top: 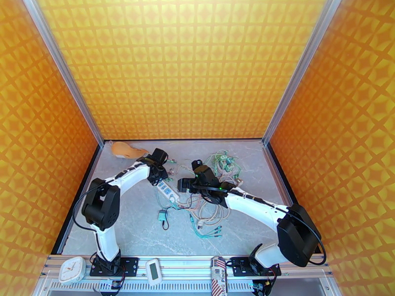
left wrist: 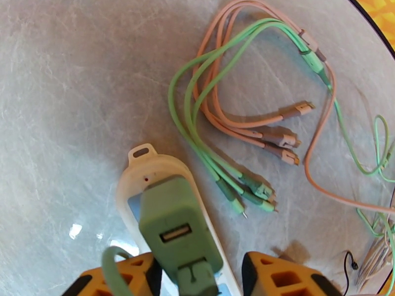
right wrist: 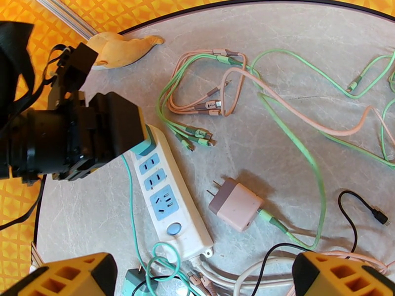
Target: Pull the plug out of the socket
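Observation:
A green plug (left wrist: 173, 233) stands in the end outlet of a white power strip, the socket (left wrist: 133, 168), which lies flat on the grey table. My left gripper (left wrist: 197, 277) straddles the plug from above. Its yellow fingers (left wrist: 123, 279) stand open on both sides of it. In the right wrist view the left gripper's black body covers that end of the strip (right wrist: 170, 193), with a corner of the plug (right wrist: 147, 145) showing. My right gripper (right wrist: 205, 277) hangs open over the strip's switch end, nothing between its fingertips. From above, both grippers meet at the strip (top: 168, 191).
Loose pink and green charging cables (right wrist: 212, 99) sprawl right of the strip. A pink adapter (right wrist: 236, 204) lies unplugged beside it and a teal adapter (top: 163, 216) nearer the front. A tan object (top: 126, 150) rests at the back left. Orange walls enclose three sides.

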Robot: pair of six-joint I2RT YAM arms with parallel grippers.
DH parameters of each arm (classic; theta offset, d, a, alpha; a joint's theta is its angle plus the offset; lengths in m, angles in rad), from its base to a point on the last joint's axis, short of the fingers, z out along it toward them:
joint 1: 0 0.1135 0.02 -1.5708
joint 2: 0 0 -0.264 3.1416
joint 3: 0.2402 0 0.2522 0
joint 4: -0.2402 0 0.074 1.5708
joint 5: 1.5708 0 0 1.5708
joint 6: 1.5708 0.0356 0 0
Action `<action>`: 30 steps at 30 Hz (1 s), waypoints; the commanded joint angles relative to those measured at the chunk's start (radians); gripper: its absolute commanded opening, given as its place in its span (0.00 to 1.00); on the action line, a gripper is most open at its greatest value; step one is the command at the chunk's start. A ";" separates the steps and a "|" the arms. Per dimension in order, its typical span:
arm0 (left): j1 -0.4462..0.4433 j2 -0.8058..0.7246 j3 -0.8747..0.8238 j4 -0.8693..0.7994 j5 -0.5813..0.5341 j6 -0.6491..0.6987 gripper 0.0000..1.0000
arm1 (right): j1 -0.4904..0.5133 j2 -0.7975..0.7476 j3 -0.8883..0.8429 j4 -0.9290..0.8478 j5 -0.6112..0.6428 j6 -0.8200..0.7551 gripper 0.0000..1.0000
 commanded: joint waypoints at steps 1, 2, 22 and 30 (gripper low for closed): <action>0.007 0.033 0.051 -0.024 -0.041 -0.014 0.48 | -0.001 -0.006 -0.009 0.005 -0.014 0.001 0.99; 0.008 0.041 0.058 -0.031 -0.046 -0.013 0.48 | 0.000 -0.005 -0.008 0.007 -0.017 0.003 0.98; 0.019 0.002 0.007 -0.108 -0.088 0.103 0.25 | 0.027 0.178 0.098 0.068 -0.177 0.000 0.98; 0.016 -0.078 -0.065 -0.124 -0.055 0.126 0.26 | 0.038 0.345 0.189 0.159 -0.328 0.047 0.63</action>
